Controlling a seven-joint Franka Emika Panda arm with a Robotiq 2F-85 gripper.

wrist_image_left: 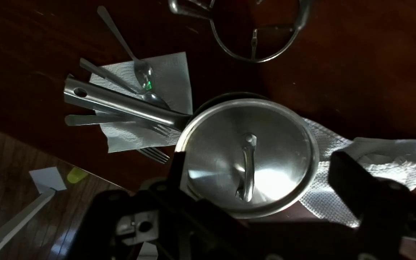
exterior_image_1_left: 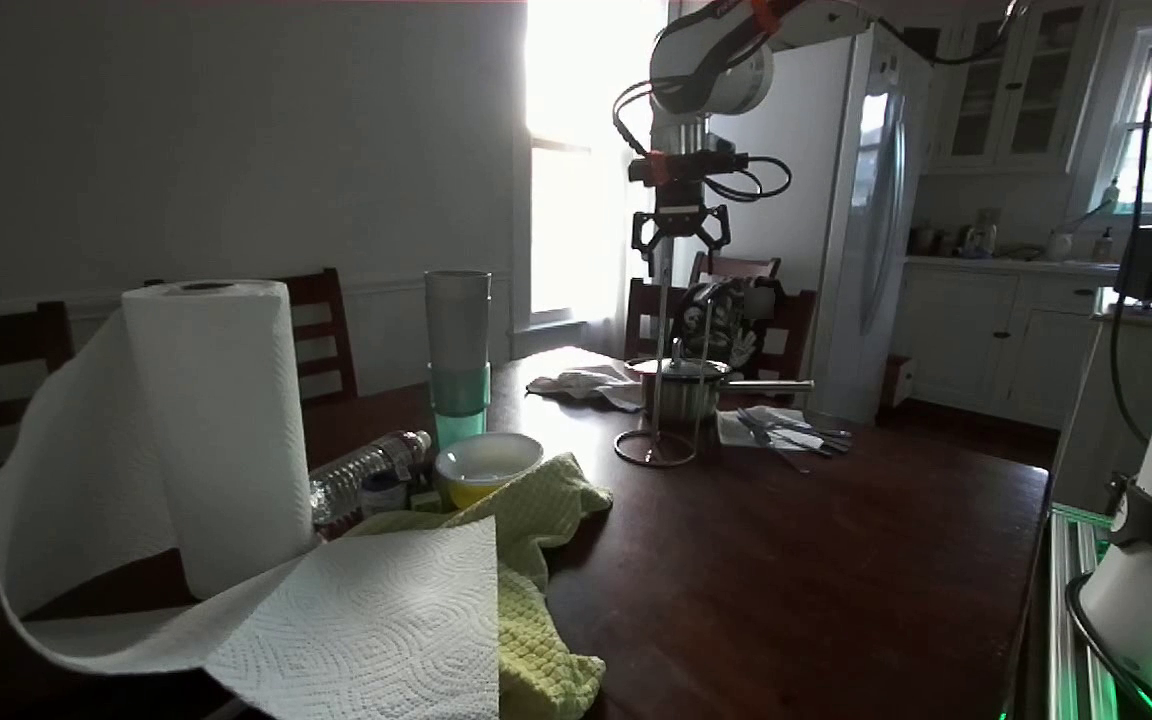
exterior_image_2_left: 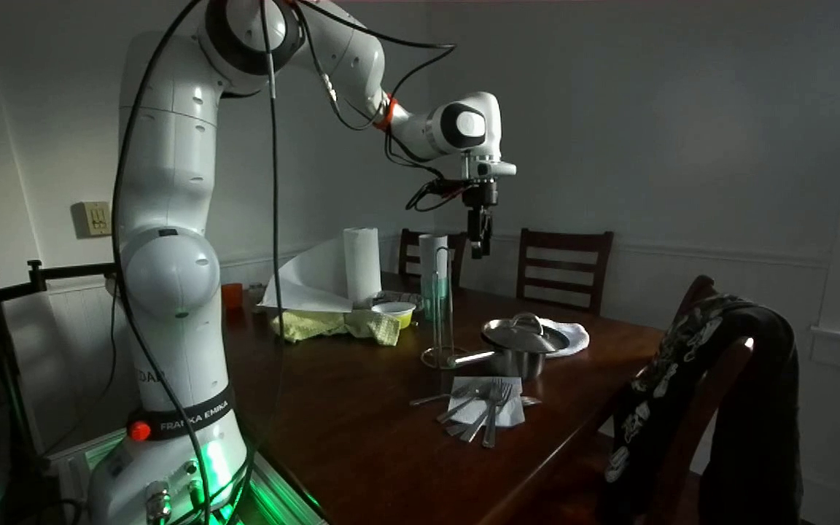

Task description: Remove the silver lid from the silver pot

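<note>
The silver pot (exterior_image_1_left: 674, 402) stands upright on the table, with the silver lid (exterior_image_1_left: 688, 369) on it. Both also show in an exterior view, the lid (exterior_image_2_left: 523, 337) over the pot (exterior_image_2_left: 524, 363). In the wrist view the round lid (wrist_image_left: 215, 155) with its arched loop handle covers the pot; the pot's long handle (wrist_image_left: 128, 104) points to the left. My gripper (exterior_image_1_left: 684, 248) is open and empty, high above the lid, pointing down; it also shows in an exterior view (exterior_image_2_left: 480, 251). In the wrist view its fingers (wrist_image_left: 258, 162) lie on either side of the lid handle.
A tall wire stand (exterior_image_2_left: 438, 357) with a ring base (wrist_image_left: 237, 56) stands close beside the pot. Cutlery on a napkin (exterior_image_2_left: 511, 415) lies under the pot handle. A white cloth (exterior_image_1_left: 586, 385) lies behind the pot. Tumblers (exterior_image_1_left: 458, 340), a bowl (exterior_image_1_left: 489, 458) and a paper towel roll (exterior_image_1_left: 221, 430) stand farther off.
</note>
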